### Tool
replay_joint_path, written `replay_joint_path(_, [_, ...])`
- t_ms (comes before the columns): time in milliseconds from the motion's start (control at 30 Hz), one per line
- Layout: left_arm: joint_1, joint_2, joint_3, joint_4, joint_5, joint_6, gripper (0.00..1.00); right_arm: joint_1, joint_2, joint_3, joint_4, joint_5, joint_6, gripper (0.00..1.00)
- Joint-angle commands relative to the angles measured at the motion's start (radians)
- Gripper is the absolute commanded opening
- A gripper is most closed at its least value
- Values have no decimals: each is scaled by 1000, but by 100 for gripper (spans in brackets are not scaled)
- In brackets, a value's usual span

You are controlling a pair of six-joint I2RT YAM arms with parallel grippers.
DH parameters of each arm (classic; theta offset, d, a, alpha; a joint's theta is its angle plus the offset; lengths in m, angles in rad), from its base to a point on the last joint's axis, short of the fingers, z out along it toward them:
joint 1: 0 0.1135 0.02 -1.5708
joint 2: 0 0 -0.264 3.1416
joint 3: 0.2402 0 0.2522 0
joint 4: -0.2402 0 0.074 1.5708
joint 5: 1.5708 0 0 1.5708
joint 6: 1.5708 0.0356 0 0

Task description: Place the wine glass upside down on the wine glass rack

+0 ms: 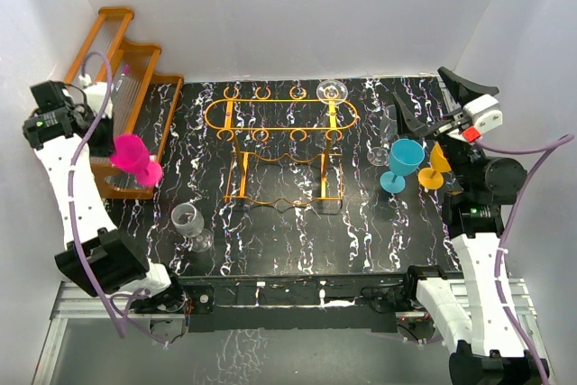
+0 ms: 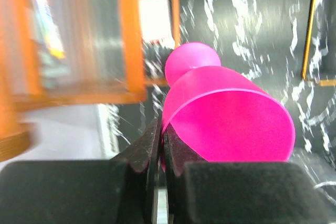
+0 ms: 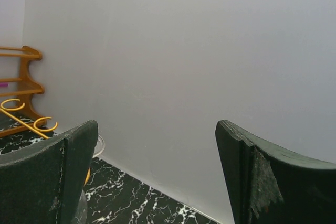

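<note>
Pinching wine glass (image 2: pixel 231 119) rim, left tool (image 2: pixel 161 130), right tool (image 1: pixel 434 95) raised agape

White walls (image 1: pixel 297 6) close three sides, one straight ahead of the right gripper (image 3: pixel 157 145), another close beside the left gripper (image 1: pixel 115 149). Below both lies a glossy black marble-look tabletop (image 1: pixel 297 241) with white veins, and a metal rail (image 1: pixel 77 313) runs along its near edge. A brown wooden stepped rack (image 1: pixel 108 51) stands just beside the left gripper in the far corner; the light is even and soft.
</note>
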State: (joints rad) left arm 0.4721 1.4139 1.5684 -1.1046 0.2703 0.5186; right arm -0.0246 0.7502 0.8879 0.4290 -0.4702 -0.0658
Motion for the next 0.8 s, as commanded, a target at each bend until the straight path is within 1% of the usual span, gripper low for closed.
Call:
replay_joint_path(0, [5,-114,160,120,37,-16,0,-1,-25,20,56,3,-11,99])
replay_joint_path(67, [5,-173,154,253,71,-63,0,-1,-26,26,71,-67,-6,99])
replay_joint_path(133, [5,-248,119,405,141,-106,0,-1,-22,43,86,-102,30,99])
replay_joint_path(167, [4,-290,87,540,161,-139,0,-1,-19,57,90,-87,77,99])
replay_joint_path(200, [5,-323,58,634,175,-179,0,-1,-13,84,83,-15,231,99])
replay_joint_path(233, [5,-342,46,701,186,-217,0,-1,4,137,3,68,345,99])
replay_joint_path(267, [5,-347,44,768,195,-259,0,-1,34,226,-117,95,392,98])
replay_joint_path(300, [5,-351,43,834,201,-304,0,-1,72,314,-237,50,388,98])
replay_joint_path(333, [5,-357,28,922,207,-350,0,-1,110,398,-319,-9,383,98])
replay_joint_path(367, [5,-369,-11,1021,221,-392,0,-1,141,458,-365,-69,402,98])
replay_joint_path(400, [5,-388,-55,1136,234,-450,0,-1,162,485,-374,-111,443,98])
replay_joint_path(433, [5,-408,-109,1279,245,-503,0,-1,173,482,-334,-159,520,98])
replay_joint_path(467, [5,-433,-174,1436,258,-560,0,-1,177,451,-191,-208,625,98])
replay_joint_path(500, [5,-462,-246,1614,272,-632,0,-1,175,384,-39,-226,749,98])
replay_joint_path(567, [5,-498,-403,2008,261,-769,0,-1,186,261,301,-203,1055,98])
replay_joint_path(600, [5,-504,-471,2196,246,-841,0,-1,206,217,459,-185,1181,99])
replay_joint_path(633, [5,-509,-514,2315,224,-901,0,1,227,202,558,-169,1271,98])
replay_joint_path(667, [5,-512,-538,2403,201,-964,0,6,246,204,609,-157,1316,98])
replay_joint_path(700, [5,-524,-549,2415,175,-1013,0,15,255,219,610,-144,1319,98])
replay_joint_path(733, [5,-540,-550,2394,159,-1033,0,51,258,238,578,-128,1293,98])
replay_joint_path(767, [5,-553,-554,2381,145,-1064,0,100,257,256,537,-104,1237,98])
